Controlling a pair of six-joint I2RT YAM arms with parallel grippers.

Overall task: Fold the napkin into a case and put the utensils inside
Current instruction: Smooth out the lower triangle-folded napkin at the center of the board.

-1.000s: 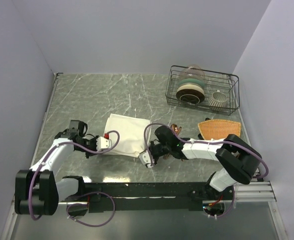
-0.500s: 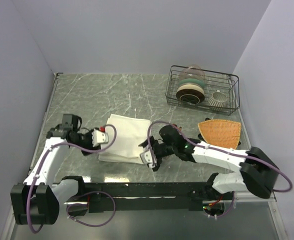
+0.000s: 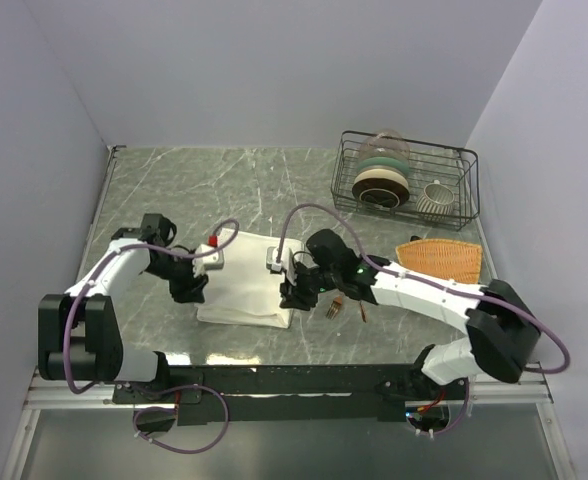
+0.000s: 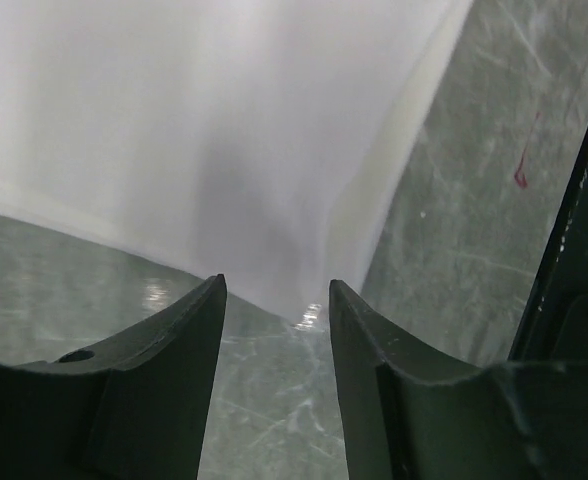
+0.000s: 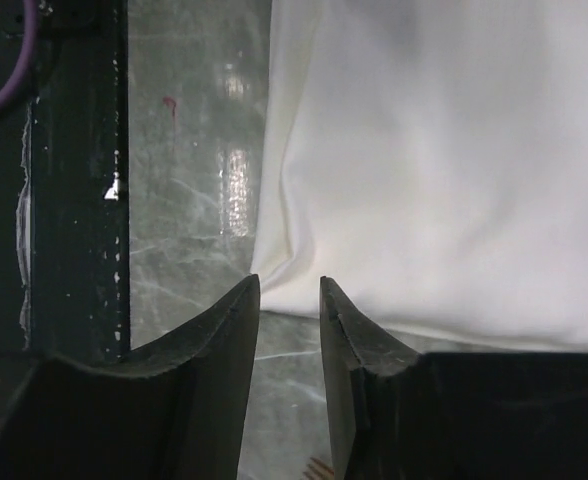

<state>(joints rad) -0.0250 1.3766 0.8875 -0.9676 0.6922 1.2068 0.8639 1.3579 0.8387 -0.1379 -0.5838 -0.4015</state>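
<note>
Top external: folded cream-white cloth napkin [image 3: 246, 278] on grey marbled counter [image 3: 174, 190]; copper fork and spoon [image 3: 334, 305] at its 4 o'clock. Parted left fingers [image 4: 164, 350], barely parted right fingers [image 5: 214, 340] astride near corners. Risk: catching one layer only, fold spilling.

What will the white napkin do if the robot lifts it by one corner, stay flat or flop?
Probably flop: the napkin is thin cloth lying in soft, folded layers, so it should droop and bend. It looks light for its size. Pushed across the smooth table, it would likely bunch up rather than slide whole.
</note>
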